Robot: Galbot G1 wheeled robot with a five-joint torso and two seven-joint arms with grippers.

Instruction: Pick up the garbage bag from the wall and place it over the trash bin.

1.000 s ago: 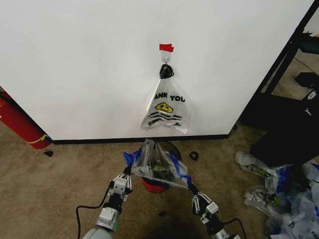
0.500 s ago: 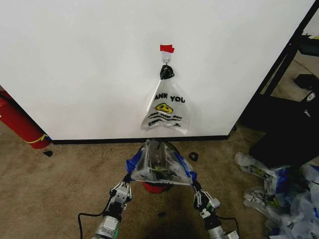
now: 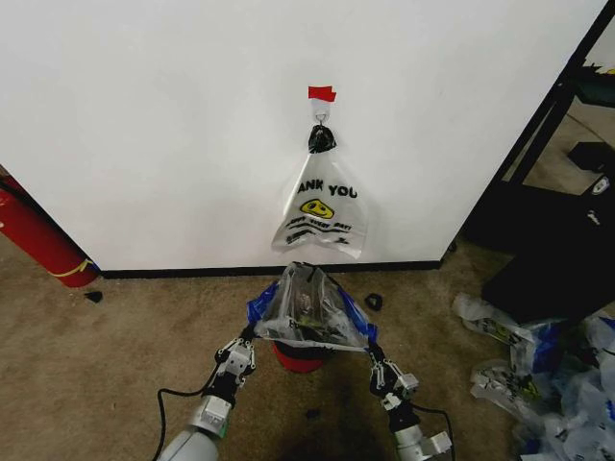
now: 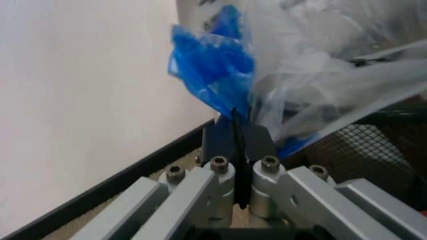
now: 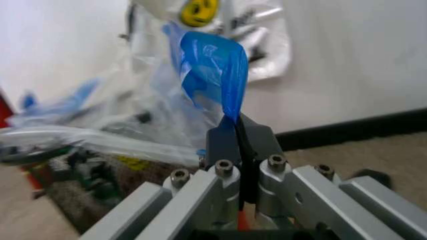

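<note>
Two claws hold the thin, crinkly see-through garbage bag with blue printed patches (image 3: 307, 312) stretched between them in the head view — the left claw (image 3: 244, 340) pinches its blue left edge and the right claw (image 3: 370, 353) pinches its blue right edge. The bag's mouth is spread just above the small round black mesh trash bin with a red base (image 3: 301, 354), which stands on the tan carpet floor (image 3: 106, 365) close to the plain white wall with a black baseboard (image 3: 144, 134). On the wall's small hook, under a bit of red tape (image 3: 322, 93), hangs a white "THANK YOU" bag with a yellow smiley (image 3: 322, 206). A red cylinder (image 3: 34, 235) leans at the far left, and crumpled plastic bags (image 3: 538, 370) lie on the floor at the right.

In the left wrist view, the left claw (image 4: 235, 145) is pressed together on a blue fold of the garbage bag (image 4: 320, 65), with the bin's black mesh (image 4: 373, 150) just beside it and the wall (image 4: 80, 90) behind.

In the right wrist view, the right claw (image 5: 239, 137) is clamped on a blue strip of the garbage bag (image 5: 212, 70) — the smiley bag (image 5: 220, 25) hangs on the wall behind.
</note>
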